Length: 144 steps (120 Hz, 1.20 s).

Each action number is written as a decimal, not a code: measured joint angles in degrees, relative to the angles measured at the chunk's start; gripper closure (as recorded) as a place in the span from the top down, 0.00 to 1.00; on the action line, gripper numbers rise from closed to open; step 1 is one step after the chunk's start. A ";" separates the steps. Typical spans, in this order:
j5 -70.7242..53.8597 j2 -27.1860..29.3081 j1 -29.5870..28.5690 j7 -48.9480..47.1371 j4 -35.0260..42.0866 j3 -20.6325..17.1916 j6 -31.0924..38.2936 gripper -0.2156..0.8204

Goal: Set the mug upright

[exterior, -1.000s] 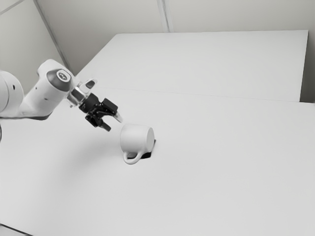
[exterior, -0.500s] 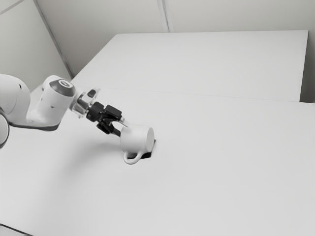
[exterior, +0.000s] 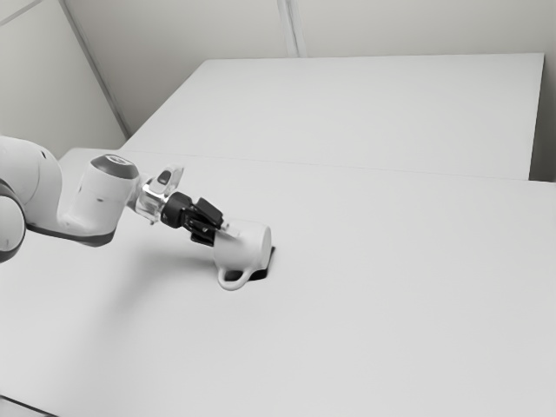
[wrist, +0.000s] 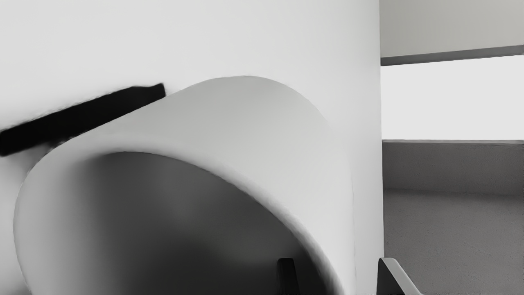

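On a wide pale table (exterior: 391, 304), a white robot arm (exterior: 94, 201) comes in from the exterior view's left and reaches to a mug (exterior: 247, 247) that lies on its side, mouth toward the hand. The black gripper (wrist: 336, 270) is open around the mug's upper wall: 1 finger (wrist: 287, 276) is inside the mouth, the other finger (wrist: 387, 280) outside, with space between them and no grip to be seen. The step in hand looks to be taking hold of that wall. To do it well, the arm should hold its line so the wall sits squarely between the 2 pads, far enough past the rim that a smooth mug won't slip or swivel, then close gently. After that, a small lift and a slow turn of the hand toward pointing down should bring the mouth up and the base under, ready to be lowered flat. The mug is plain, off-white and matte, with a broad round body, a deep shadowed inside and a smooth, rounded rim. A black patch (wrist: 82, 119) shows beside it on the table. Its small looped handle (exterior: 233, 281) points toward the exterior camera, low by the tabletop.
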State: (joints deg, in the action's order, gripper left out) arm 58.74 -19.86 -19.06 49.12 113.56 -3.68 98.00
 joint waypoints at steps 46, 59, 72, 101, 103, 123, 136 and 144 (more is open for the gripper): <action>0.13 0.30 0.24 2.22 -0.16 -0.08 -1.31 0.09; -0.32 1.05 0.63 2.57 -0.16 -0.12 -1.16 0.09; -2.61 3.24 1.68 2.89 -0.04 -0.23 -0.41 0.09; -16.51 9.59 4.25 2.38 0.89 -1.61 4.31 0.08; -17.87 10.02 4.28 2.19 0.98 -1.89 4.68 0.08; -31.97 12.65 4.50 -0.90 1.71 -6.37 9.41 0.08; -40.57 12.65 4.76 -3.67 1.95 -8.09 12.76 0.08; -44.50 12.58 5.30 -5.30 2.31 -8.40 14.53 0.09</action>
State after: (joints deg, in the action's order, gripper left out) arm 14.24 -7.28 -13.77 43.82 115.87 -12.09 112.53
